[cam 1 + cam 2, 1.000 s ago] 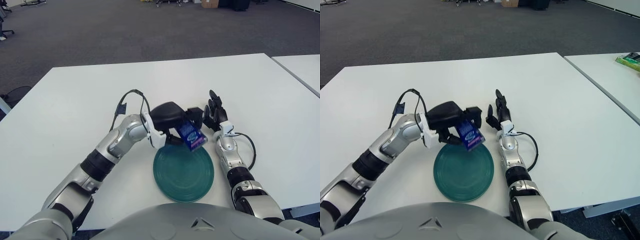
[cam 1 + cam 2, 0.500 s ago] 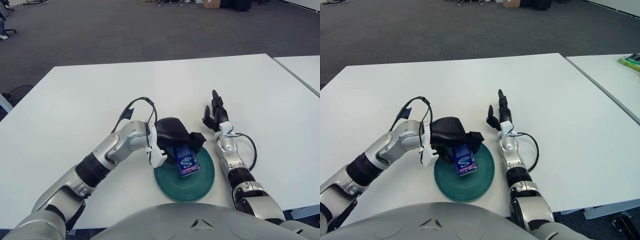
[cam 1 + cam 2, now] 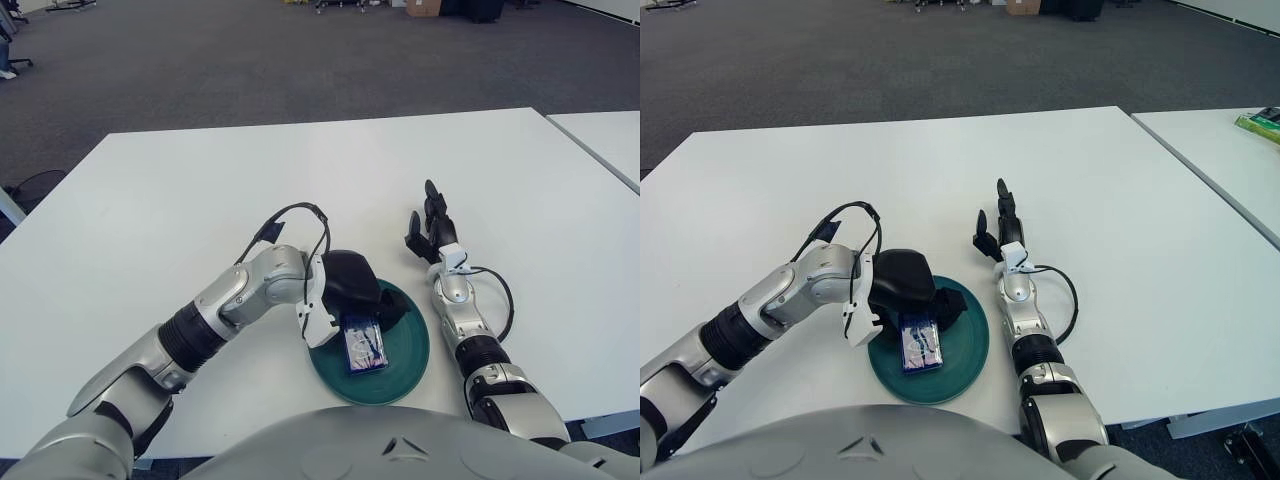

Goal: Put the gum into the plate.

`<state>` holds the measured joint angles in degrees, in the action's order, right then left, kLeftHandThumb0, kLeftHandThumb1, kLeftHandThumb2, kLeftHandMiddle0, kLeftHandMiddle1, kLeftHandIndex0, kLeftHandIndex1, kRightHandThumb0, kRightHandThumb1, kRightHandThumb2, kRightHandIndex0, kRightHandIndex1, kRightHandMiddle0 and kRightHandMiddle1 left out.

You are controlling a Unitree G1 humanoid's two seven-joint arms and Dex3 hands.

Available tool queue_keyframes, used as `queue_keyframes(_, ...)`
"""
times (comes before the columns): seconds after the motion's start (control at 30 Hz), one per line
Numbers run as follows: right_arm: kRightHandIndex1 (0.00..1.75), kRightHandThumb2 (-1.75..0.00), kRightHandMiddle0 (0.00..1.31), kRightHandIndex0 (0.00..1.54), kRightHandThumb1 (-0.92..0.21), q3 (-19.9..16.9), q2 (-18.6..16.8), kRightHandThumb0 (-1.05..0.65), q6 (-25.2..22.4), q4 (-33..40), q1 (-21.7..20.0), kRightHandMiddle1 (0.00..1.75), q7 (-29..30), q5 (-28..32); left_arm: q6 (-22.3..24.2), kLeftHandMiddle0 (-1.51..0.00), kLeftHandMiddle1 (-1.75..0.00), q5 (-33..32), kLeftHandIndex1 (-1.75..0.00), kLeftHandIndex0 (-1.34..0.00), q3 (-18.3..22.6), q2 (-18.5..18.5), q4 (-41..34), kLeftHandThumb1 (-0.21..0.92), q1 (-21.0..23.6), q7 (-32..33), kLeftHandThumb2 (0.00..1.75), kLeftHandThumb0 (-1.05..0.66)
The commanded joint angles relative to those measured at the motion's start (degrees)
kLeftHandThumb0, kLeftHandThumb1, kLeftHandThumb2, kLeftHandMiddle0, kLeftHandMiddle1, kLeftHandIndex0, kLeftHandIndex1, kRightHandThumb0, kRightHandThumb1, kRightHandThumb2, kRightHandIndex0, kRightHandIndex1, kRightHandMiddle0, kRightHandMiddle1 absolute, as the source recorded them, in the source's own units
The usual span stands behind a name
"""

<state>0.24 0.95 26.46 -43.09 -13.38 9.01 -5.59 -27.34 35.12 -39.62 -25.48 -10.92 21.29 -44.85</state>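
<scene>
A: The left hand (image 3: 352, 290) is seen low over the far-left part of the green plate (image 3: 408, 352), on the white table (image 3: 180, 190). Its dark fingers (image 3: 392, 308) are curled down around the top end of the gum (image 3: 364, 344).

B: And the gum itself?

A: A blue pack, lying flat on the plate's inner surface, its long side running toward the robot. The far end is covered by the left hand; the near end is left bare.

B: Is it gripped, or only touched?

A: That part is shadowed by the palm. The fingers appear closed on the pack, but a firm pinch cannot be confirmed from either eye.

B: What about the other side?

A: The right hand (image 3: 996, 224) is shown just right of the plate and slightly beyond it, apart from the rim. Its 3 fingers are held straight and spread, pointing away from the robot, with nothing between them. A black cable (image 3: 1068, 300) is looped beside its forearm.

B: Anything else in frame?

A: A second white table (image 3: 1220, 150) is visible at the right edge, with a green item (image 3: 1260, 122) on it, too small to identify.
</scene>
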Motion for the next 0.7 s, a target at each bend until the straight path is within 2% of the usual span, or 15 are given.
queue_keyframes(0.0,0.0,-0.86,0.0,0.0,-0.92,-0.4,-0.8,-0.84,-10.1,-11.0,9.1,0.01,0.0,0.3,-0.9,-1.04,-1.75,1.8,-1.75,-0.45,-0.3,-0.6,0.6,0.54,1.2,-0.1,1.04,-0.42)
queue_keyframes(0.23,0.01,-0.87,0.01,0.01,-0.92,-1.3,-1.0,-0.81,-11.4,-11.4,8.5,0.01,-0.2,1.1,-2.5,-1.01,-1.75,1.7,-1.75,-0.47,0.2,0.4,2.9,0.5,0.8,2.2,1.08,-0.43)
queue_keyframes(0.3,0.01,-0.87,0.0,0.02,-0.92,-1.4,-0.9,-0.81,-11.4,-11.5,8.3,0.01,-0.4,1.2,-2.8,-0.95,-1.75,1.5,-1.75,-0.46,0.6,0.8,3.8,0.52,0.4,3.3,1.06,-0.42)
queue_keyframes(0.37,0.01,-0.87,0.0,0.02,-0.92,-1.5,-0.9,-0.81,-11.3,-11.7,8.1,0.01,-0.6,1.3,-3.3,-0.87,-1.75,1.1,-1.75,-0.41,1.0,1.1,4.6,0.59,-0.1,4.6,0.97,-0.41)
queue_keyframes(0.5,0.01,-0.88,0.01,0.03,-0.92,-1.7,-0.9,-0.8,-11.0,-12.3,7.7,0.02,-0.9,1.4,-6.5,-0.6,-1.75,2.2,-1.75,-0.31,1.1,1.1,7.9,0.74,-0.9,9.1,0.77,-0.39)
queue_keyframes(0.53,0.01,-0.88,0.01,0.04,-0.92,-1.7,-0.8,-0.8,-10.9,-12.5,7.6,0.02,-1.0,1.5,-7.7,-0.47,-1.72,3.0,-1.69,-0.24,0.9,1.1,9.1,0.8,-1.2,10.8,0.69,-0.55)
queue_keyframes(0.57,0.01,-0.88,0.01,0.04,-0.92,-1.8,-0.8,-0.8,-10.7,-12.6,7.5,0.02,-1.1,1.6,-8.6,-0.42,-1.71,3.1,-1.67,-0.22,0.9,1.1,9.5,0.83,-1.0,11.5,0.66,-0.61)
queue_keyframes(0.67,0.02,-0.88,0.02,0.04,-0.92,-1.8,-0.8,-0.79,-10.2,-12.7,7.4,0.03,-1.0,1.5,-10.5,-0.29,-1.48,2.9,-1.56,-0.13,1.0,1.0,10.3,0.89,0.0,12.5,0.61,-0.78)
